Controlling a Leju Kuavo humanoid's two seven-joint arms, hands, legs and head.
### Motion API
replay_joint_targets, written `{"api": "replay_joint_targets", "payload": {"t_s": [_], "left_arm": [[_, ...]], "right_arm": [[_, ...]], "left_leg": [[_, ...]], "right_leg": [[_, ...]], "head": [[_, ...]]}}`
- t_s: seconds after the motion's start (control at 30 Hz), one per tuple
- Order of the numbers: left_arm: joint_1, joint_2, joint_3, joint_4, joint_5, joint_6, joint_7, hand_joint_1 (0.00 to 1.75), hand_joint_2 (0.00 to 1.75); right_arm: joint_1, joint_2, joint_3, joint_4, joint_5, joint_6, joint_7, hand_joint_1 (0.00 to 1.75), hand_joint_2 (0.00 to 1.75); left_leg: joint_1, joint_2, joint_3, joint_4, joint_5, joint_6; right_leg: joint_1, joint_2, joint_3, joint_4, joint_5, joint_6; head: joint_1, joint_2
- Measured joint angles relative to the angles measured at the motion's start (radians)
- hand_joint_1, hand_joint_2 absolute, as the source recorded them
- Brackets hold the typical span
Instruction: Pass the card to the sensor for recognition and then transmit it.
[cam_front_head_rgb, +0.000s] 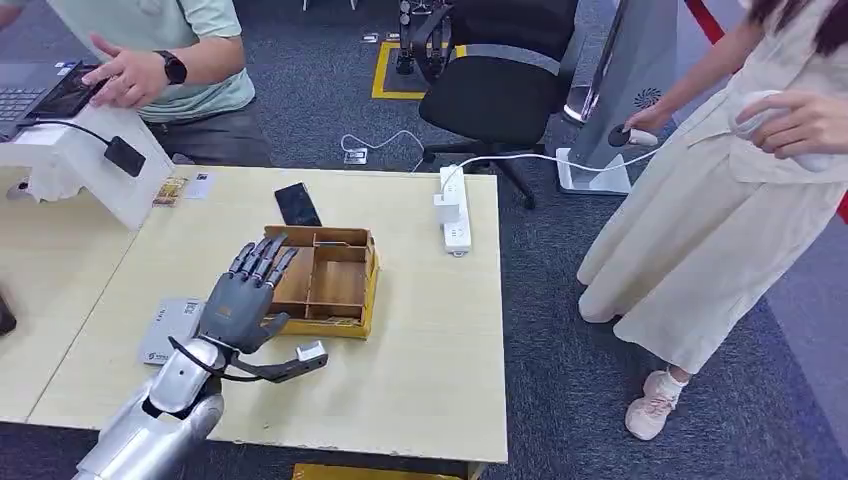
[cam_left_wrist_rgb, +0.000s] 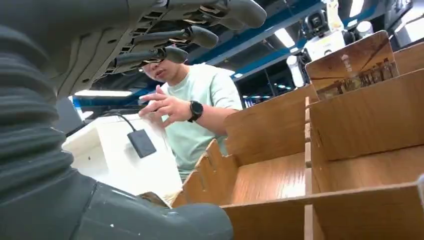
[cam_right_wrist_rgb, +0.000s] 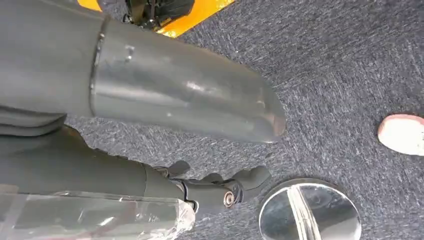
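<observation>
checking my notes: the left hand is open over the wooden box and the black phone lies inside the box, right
Not quite. The left hand is open at the wooden box, but the head view shows the black phone lying on the table beyond the box, not inside it.

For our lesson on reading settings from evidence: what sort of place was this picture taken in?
Probably an office-style robotics lab or test area. Clues: grey carpet with a black office chair, a light wooden table carrying a power strip, and a person working at a laptop.
</observation>
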Motion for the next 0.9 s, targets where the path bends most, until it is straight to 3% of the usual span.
{"api": "replay_joint_targets", "payload": {"t_s": [0.2, 0.37, 0.67, 0.9], "left_arm": [[0.01, 0.042, 0.0, -0.02, 0.013, 0.001, -0.001, 0.0, 1.75], [0.076, 0.091, 0.004, -0.088, 0.072, -0.008, -0.036, 0.0, 1.75], [0.262, 0.198, 0.033, -0.299, 0.195, -0.116, -0.126, 0.0, 1.75], [0.31, 0.22, 0.039, -0.354, 0.157, -0.121, -0.124, 0.0, 1.75]], "right_arm": [[0.001, 0.0, 0.0, 0.0, -0.007, 0.0, -0.007, 0.0, 0.0], [0.009, 0.0, 0.0, -0.002, -0.026, -0.001, -0.01, 0.0, 0.0], [0.018, -0.002, -0.001, -0.019, -0.045, 0.002, -0.024, 0.0, 0.0], [0.018, -0.002, -0.002, -0.026, -0.048, 0.001, -0.026, 0.0, 0.0]], "left_leg": [[0.0, 0.0, 0.0, 0.0, 0.0, 0.0], [0.0, 0.0, 0.0, 0.0, 0.0, 0.0], [0.0, 0.0, 0.0, 0.0, 0.0, 0.0], [0.0, -0.001, 0.0, 0.0, 0.0, 0.0]], "right_leg": [[0.0, 0.0, 0.0, 0.0, 0.0, 0.0], [0.0, 0.001, 0.0, 0.0, 0.0, 0.0], [0.0, 0.0, 0.0, 0.0, -0.001, 0.001], [0.0, -0.001, 0.0, 0.0, -0.001, 0.001]], "head": [[0.0, 0.0], [0.0, 0.0], [-0.001, 0.0], [0.0, 0.0]]}}
